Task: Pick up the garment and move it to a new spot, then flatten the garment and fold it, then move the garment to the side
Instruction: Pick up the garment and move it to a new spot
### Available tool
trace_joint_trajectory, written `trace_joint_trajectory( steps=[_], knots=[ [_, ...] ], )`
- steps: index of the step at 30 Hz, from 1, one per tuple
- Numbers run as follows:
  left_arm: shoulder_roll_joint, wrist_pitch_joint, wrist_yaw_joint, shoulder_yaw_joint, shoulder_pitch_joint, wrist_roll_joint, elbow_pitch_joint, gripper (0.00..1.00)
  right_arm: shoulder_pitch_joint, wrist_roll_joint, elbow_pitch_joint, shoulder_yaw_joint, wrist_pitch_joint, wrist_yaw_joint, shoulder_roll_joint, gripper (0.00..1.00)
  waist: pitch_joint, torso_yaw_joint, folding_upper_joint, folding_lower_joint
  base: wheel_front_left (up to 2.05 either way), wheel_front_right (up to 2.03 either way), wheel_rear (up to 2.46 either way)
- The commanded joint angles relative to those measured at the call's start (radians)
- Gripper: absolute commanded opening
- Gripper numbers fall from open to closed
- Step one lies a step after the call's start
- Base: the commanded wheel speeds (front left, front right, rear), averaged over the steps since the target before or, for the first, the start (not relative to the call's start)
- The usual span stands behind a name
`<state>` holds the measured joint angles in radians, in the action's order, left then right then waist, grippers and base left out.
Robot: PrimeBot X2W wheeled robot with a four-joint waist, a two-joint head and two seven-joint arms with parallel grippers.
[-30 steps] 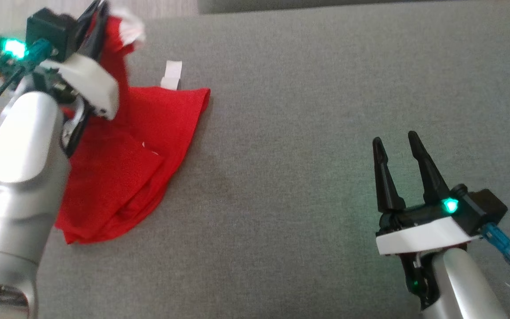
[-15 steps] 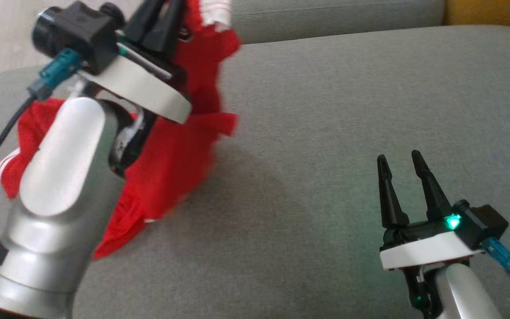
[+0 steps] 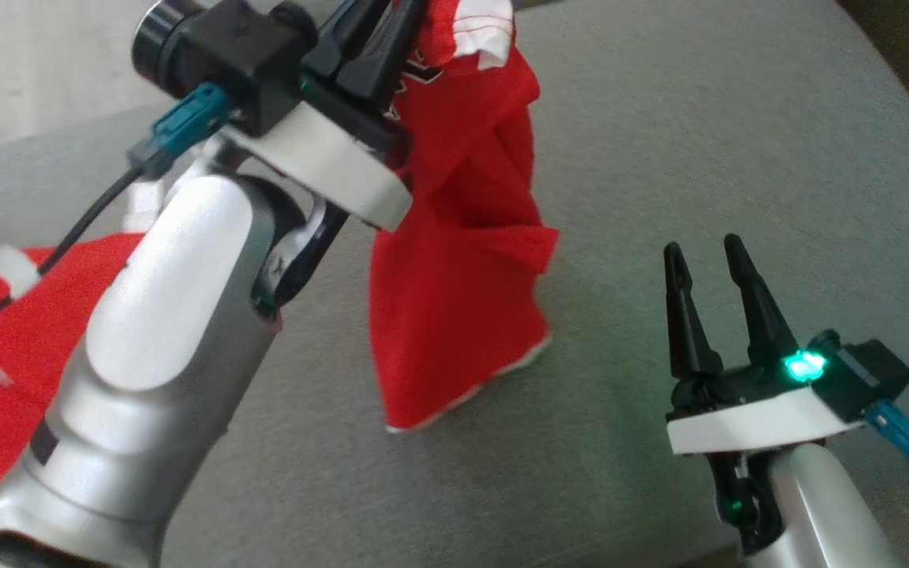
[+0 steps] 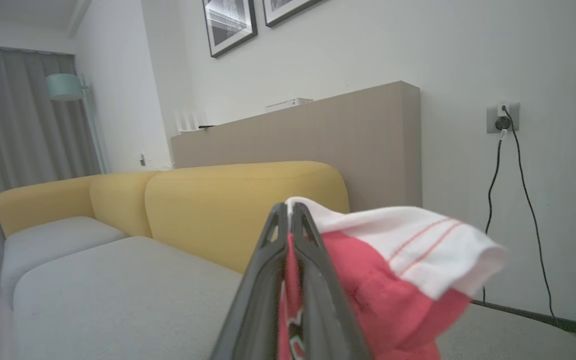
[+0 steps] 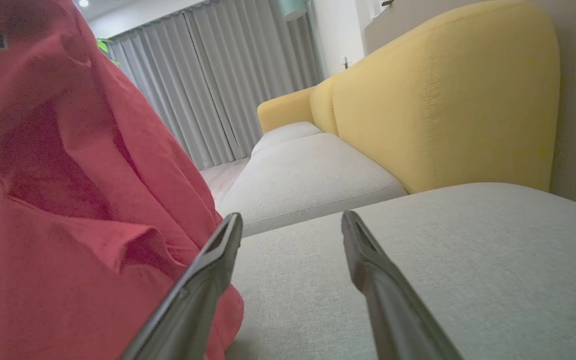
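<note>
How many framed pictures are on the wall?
2: the left picture at the left wrist view's top edge, the right picture beside it; both cropped, so others may hang out of frame.

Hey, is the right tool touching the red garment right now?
Apart. The head view shows bare grey cushion between the open right tool and the hanging red garment.

Garment (image 3: 458, 268): red, white sleeve band with thin red stripes. Sofa seat (image 3: 699, 142): plain grey weave. Backrest (image 4: 218, 210): mustard yellow.
</note>
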<state>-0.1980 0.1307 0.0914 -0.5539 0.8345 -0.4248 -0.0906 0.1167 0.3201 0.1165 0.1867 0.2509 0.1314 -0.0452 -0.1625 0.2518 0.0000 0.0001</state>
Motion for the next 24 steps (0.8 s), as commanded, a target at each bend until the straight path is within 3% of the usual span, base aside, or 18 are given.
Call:
trace_joint_trajectory(
  steps=[1, 10, 11, 12, 17, 24],
  knots=[
    [-0.013, 0.001, -0.003, 0.035, 0.076, 0.006, 0.02, 0.0, 0.037, 0.012, -0.04, 0.028, 0.011, -0.001, -0.005, 1.0, -0.05, 0.079, 0.0, -0.0001, 0.0, 0.0, 0.0],
    [0.006, -0.116, -0.005, 0.005, 0.242, 0.11, -0.218, 0.0, 0.056, 0.074, -0.07, 0.083, 0.011, -0.001, -0.005, 1.0, -0.118, 0.237, 0.0, -0.0001, 0.0, 0.0, 0.0],
    [0.013, -0.132, -0.008, 0.0, 0.255, 0.12, -0.259, 0.64, 0.056, 0.078, -0.072, 0.087, 0.011, -0.001, -0.005, 1.0, -0.122, 0.246, 0.0, -0.0001, 0.0, 0.0, 0.0],
    [0.021, -0.141, -0.005, -0.007, 0.266, 0.121, -0.302, 1.0, 0.057, 0.08, -0.074, 0.09, 0.011, -0.001, -0.005, 1.0, -0.126, 0.252, 0.0, -0.0001, 0.0, 0.0, 0.0],
    [0.032, -0.22, 0.008, -0.027, 0.301, 0.129, -0.457, 1.0, 0.052, 0.081, -0.083, 0.088, 0.011, -0.001, -0.005, 1.0, -0.131, 0.249, 0.0, -0.0001, 0.0, 0.0, 0.0],
    [-0.001, -0.321, 0.006, -0.018, 0.273, 0.126, -0.527, 1.0, 0.042, 0.048, -0.075, 0.049, 0.011, -0.001, -0.005, 1.0, -0.113, 0.157, 0.0, -0.0001, 0.0, 0.0, 0.0]
  ],
)
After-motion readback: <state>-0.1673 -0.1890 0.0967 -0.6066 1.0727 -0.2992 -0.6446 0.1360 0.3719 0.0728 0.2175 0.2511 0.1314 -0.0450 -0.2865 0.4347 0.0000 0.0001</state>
